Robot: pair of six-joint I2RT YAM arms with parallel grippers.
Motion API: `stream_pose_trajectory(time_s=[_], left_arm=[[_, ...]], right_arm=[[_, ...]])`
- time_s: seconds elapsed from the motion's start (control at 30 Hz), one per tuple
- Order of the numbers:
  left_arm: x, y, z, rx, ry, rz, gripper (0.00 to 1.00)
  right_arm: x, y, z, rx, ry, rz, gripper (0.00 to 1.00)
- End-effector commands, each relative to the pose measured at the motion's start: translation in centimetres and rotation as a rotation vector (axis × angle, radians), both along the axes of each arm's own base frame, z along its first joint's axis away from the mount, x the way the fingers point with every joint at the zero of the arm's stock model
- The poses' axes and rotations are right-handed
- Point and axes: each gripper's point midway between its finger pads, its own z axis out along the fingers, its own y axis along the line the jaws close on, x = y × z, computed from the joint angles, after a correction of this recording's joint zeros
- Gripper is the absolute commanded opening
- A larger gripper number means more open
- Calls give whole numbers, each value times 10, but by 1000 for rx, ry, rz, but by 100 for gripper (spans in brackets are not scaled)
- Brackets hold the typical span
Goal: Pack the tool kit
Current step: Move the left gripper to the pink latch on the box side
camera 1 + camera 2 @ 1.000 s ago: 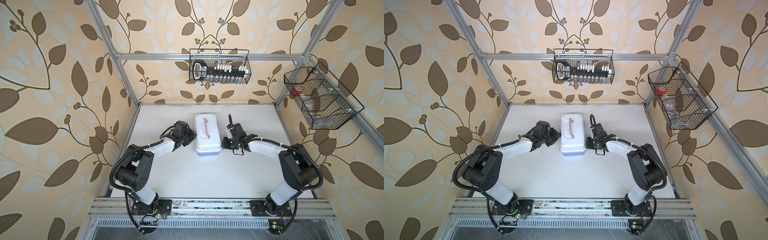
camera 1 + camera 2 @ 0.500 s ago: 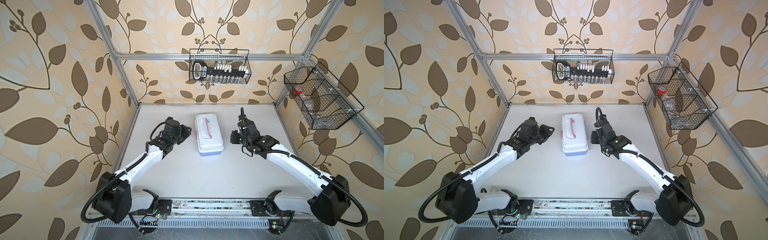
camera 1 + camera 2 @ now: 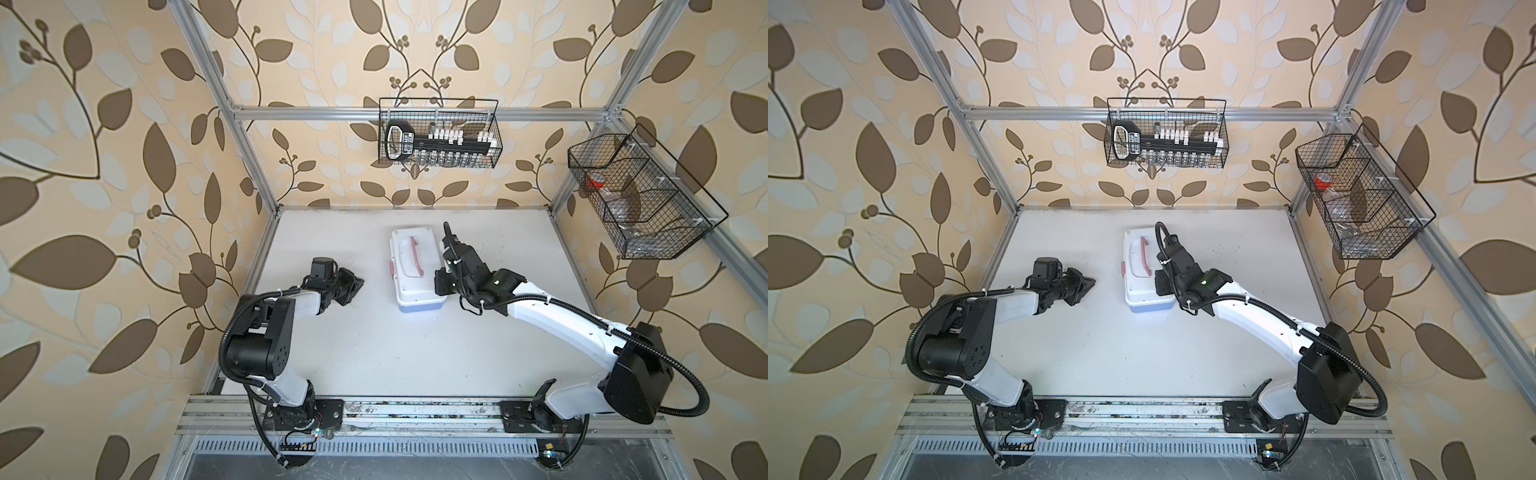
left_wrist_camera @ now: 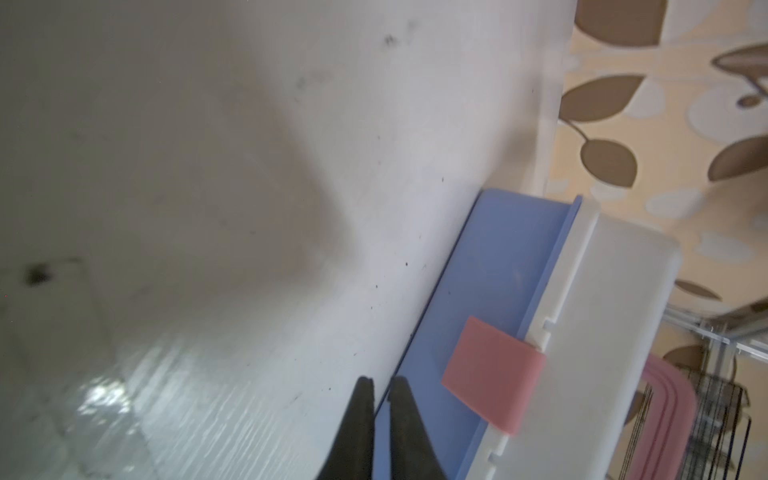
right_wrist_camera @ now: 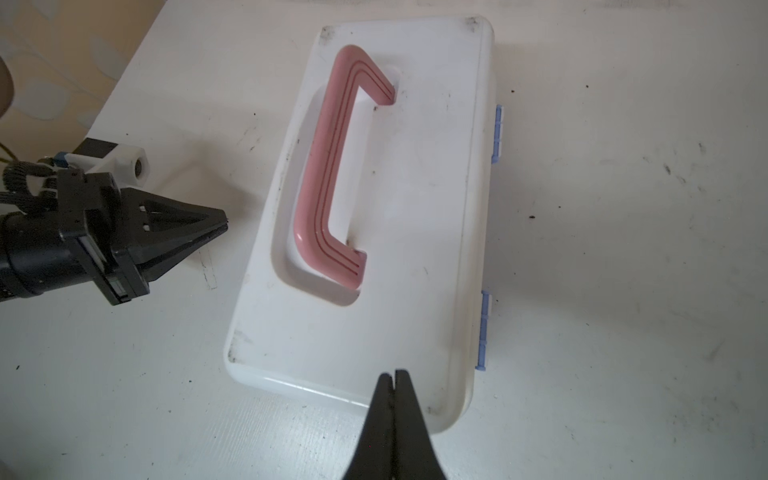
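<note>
The tool kit lies closed in the middle of the table, white lid up, pink handle flat on it. Both top views show it. Its pink latch sits down over the blue base on the left long side. My left gripper hovers left of the kit, apart from it, tips toward the latch side. In the left wrist view its fingers stand a narrow gap apart with nothing between. My right gripper is shut and empty over the lid's near end; its fingers show at the bottom of the right wrist view.
A black wire basket holding a black tool rack hangs on the back rail. A second wire basket with a red-capped item hangs on the right wall. Aluminium frame posts stand at the table's back corners.
The left gripper has drawn away leftward from the kit's side. The right gripper has moved from beside the kit to above its near right end. The kit has stayed put.
</note>
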Motion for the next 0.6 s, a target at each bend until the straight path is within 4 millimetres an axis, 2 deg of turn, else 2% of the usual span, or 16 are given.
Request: stream_pose_trajectory(time_s=[0.0, 0.23, 0.4, 0.57], left_arm=[[16, -20, 42, -129, -163, -78, 31], [22, -30, 27, -323, -160, -71, 57], [26, -36, 28, -456, -214, -80, 69], [23, -40, 24, -494, -233, -107, 71]], right_arm=[[1, -4, -4, 45, 19, -11, 0], [3, -10, -12, 52, 39, -23, 0], [3, -12, -17, 42, 54, -21, 0], [3, -12, -21, 34, 65, -15, 0]])
